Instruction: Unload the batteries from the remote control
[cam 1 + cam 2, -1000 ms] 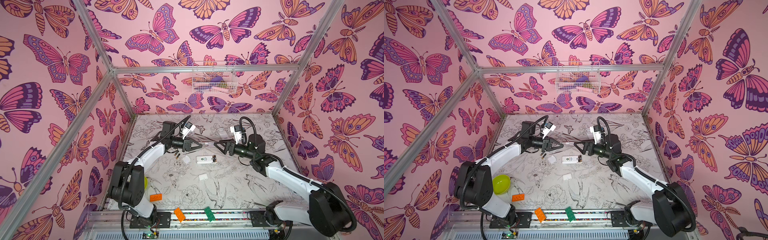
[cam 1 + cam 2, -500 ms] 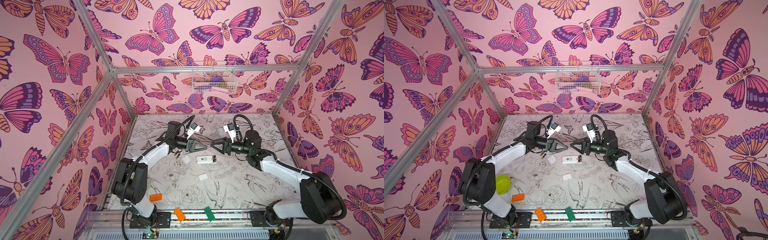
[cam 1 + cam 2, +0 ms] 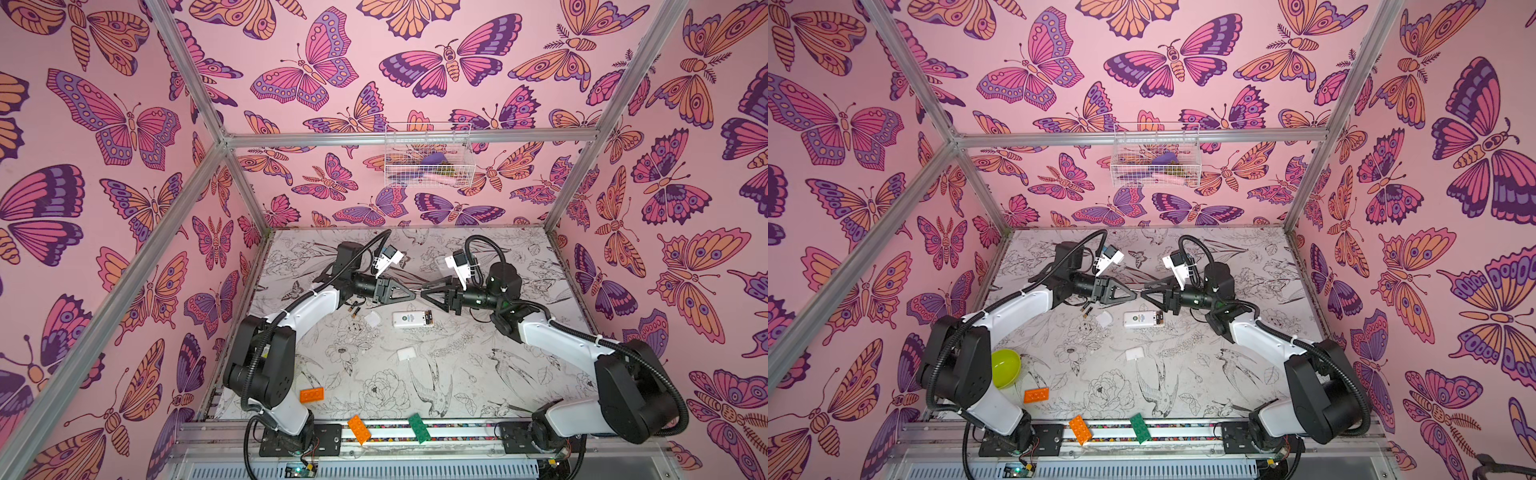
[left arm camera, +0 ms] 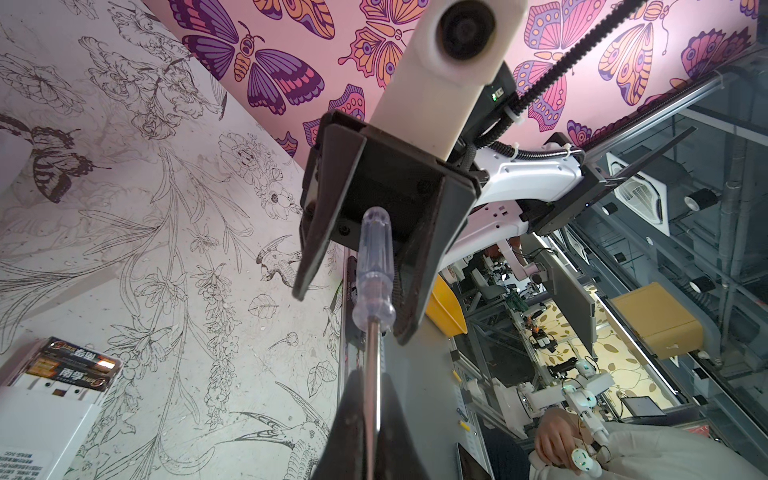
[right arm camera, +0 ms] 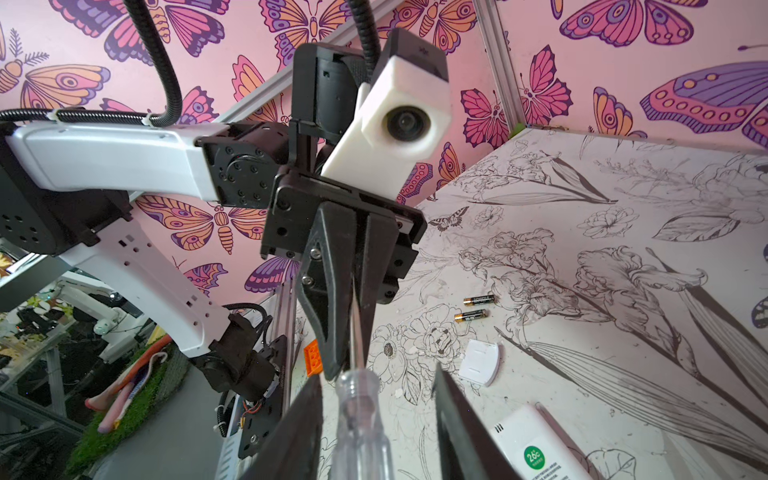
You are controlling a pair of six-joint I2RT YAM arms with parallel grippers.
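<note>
The white remote control (image 3: 409, 320) (image 3: 1140, 320) lies face down mid-table with its compartment uncovered. Two batteries (image 4: 75, 363) (image 3: 428, 318) sit in it. Two more batteries (image 5: 478, 300) (image 3: 354, 309) lie loose on the table under my left arm. My left gripper (image 3: 413, 296) (image 4: 372, 374) is shut on the metal shaft of a screwdriver (image 4: 374, 266) (image 5: 361, 415), held in the air above the remote. My right gripper (image 3: 423, 296) (image 5: 374, 378) meets it tip to tip. Its jaws stand either side of the clear handle, with a gap showing on one side.
Two white battery covers (image 3: 372, 319) (image 3: 406, 354) lie near the remote. A green bowl (image 3: 1005, 368) sits behind my left arm's base. One orange brick (image 3: 311, 394) lies on the table's front left; another orange brick (image 3: 359, 429) and a green brick (image 3: 419, 428) lie on the front rail. A wire basket (image 3: 428, 156) hangs on the back wall.
My right gripper has moved left to meet the left one, and its jaws have narrowed round the screwdriver handle. The left gripper has shifted slightly right, still holding the shaft.
</note>
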